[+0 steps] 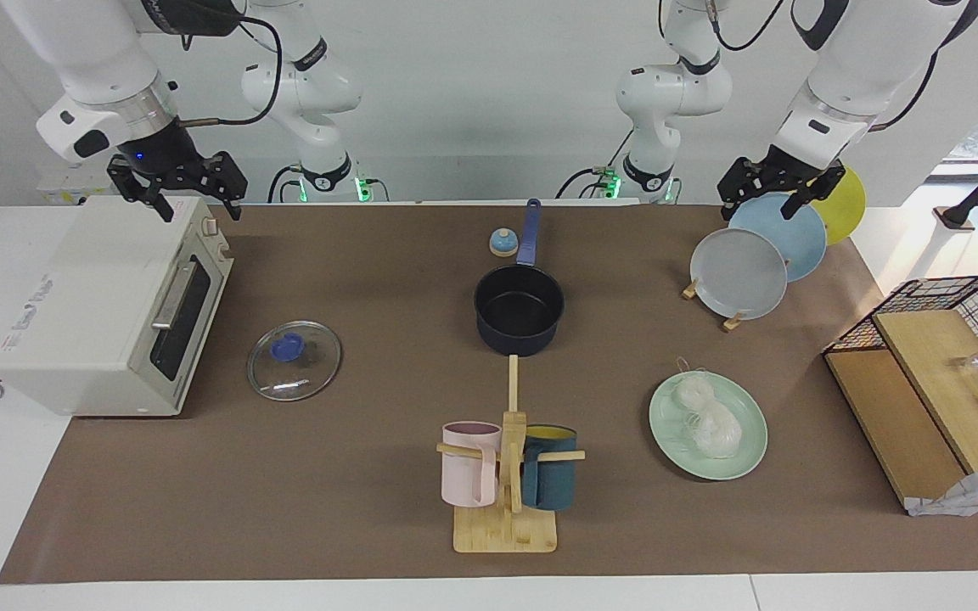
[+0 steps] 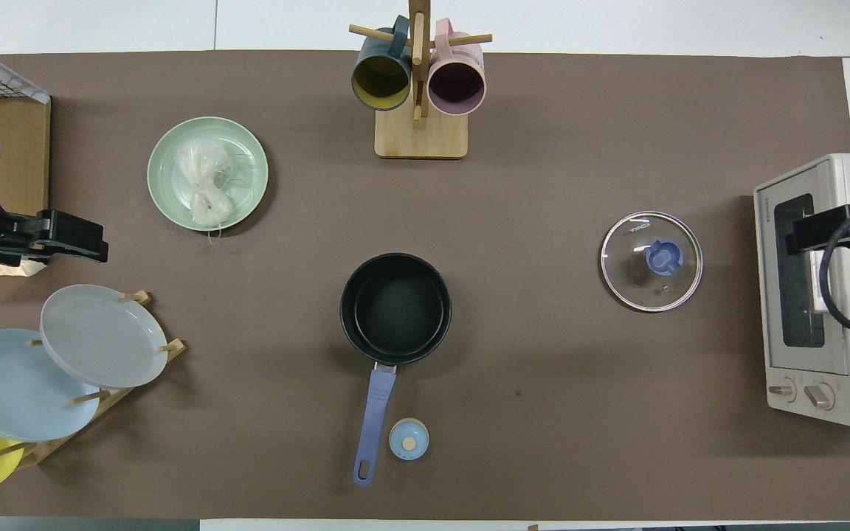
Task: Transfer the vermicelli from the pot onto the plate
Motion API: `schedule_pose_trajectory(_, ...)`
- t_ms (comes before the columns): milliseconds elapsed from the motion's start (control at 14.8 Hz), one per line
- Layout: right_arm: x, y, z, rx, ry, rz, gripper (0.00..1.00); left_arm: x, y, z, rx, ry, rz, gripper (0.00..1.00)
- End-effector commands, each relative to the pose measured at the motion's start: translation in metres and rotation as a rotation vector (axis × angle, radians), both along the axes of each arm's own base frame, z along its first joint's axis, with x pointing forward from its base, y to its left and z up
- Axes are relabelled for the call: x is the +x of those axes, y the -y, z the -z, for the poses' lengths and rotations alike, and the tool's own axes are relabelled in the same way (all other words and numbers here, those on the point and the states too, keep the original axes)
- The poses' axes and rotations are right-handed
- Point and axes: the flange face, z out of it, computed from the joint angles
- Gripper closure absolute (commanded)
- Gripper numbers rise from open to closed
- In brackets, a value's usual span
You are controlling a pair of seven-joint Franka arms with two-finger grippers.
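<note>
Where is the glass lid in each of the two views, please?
Facing view: the lid lies flat in the left half of the picture, between the oven and the pot.
Overhead view: the lid is in the right half, again between the oven and the pot.
Shared landmark: the oven, whose door faces the lid.

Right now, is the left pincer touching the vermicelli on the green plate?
Apart. The facing view shows the left pincer raised over the plate rack, with bare mat between it and the vermicelli lying on the plate.
</note>
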Motion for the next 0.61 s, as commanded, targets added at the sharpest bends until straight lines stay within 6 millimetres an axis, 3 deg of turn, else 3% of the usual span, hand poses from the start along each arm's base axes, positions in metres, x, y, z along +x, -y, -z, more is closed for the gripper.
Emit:
schedule_pose_trajectory(0, 0.0007, -0.0014, -0.0035, -0.006, 0.009, 0.014, 0.0, 0.0032, -0.0002, 0.0063, 0.041, -0.031, 0.007, 0.0)
schedule_pose_trajectory(540, 0.001, -0.0009, -0.0025, -0.011, 0.005, 0.015, 0.0, 0.0051, 0.0015, 0.0046, 0.033, -0.016, 0.028, 0.0)
